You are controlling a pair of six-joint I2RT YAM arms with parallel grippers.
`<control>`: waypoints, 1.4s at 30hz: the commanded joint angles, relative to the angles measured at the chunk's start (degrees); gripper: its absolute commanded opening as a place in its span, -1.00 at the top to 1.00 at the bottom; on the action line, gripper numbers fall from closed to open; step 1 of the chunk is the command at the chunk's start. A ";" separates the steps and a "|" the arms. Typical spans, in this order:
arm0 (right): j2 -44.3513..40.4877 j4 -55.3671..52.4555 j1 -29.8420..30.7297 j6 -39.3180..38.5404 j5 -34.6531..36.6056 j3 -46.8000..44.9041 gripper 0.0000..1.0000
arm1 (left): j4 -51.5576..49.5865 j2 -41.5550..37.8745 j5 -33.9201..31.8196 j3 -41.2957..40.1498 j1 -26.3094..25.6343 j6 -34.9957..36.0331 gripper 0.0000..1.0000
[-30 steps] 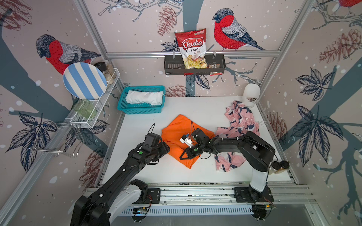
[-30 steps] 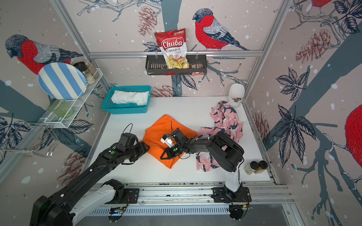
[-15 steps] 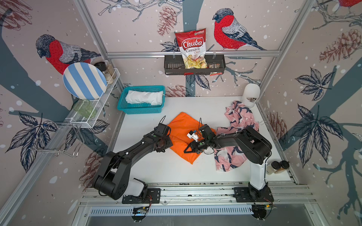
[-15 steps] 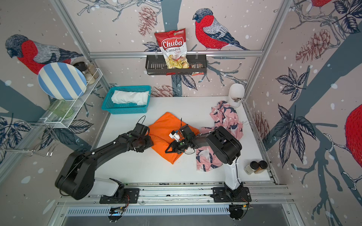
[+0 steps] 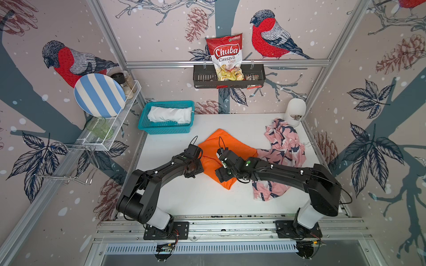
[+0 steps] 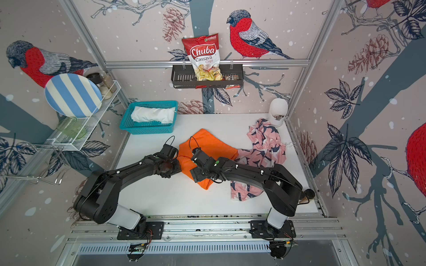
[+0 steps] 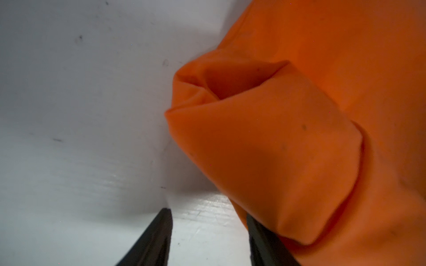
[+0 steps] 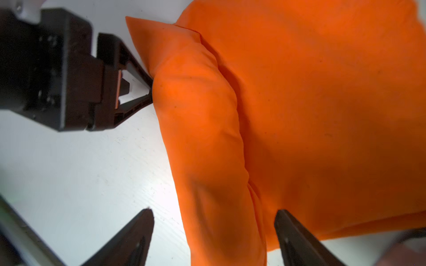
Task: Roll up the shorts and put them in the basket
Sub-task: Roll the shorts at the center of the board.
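The orange shorts (image 5: 227,152) lie on the desk (image 5: 184,198), one edge turned over into a loose roll (image 8: 202,138). The right hand (image 8: 213,214), nearly shut a second ago, now stands wide open astride that roll, holding nothing. The left hand (image 7: 207,214) has come in to the roll's far end, jaws partly apart, gripping nothing visible. Both hands seem set to re-grip and roll further. The pink shorts (image 5: 283,147) sprawl behind the right hand. The white shorts (image 5: 170,114) sit bundled in a teal basket (image 5: 161,131) beyond the left hand.
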 commanded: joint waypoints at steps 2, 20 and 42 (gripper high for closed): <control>0.76 -1.70 6.66 -9.20 20.53 0.26 -1.00 | 1.17 0.37 0.73 0.54 0.37 0.79 -0.12; 16.01 6.56 7.12 -19.53 18.39 -1.70 0.01 | 0.36 -0.84 2.22 1.87 2.71 1.97 -0.21; 7.95 22.11 -7.98 8.56 -56.37 -8.82 0.64 | -9.99 -22.36 2.76 0.18 2.78 -0.70 -0.45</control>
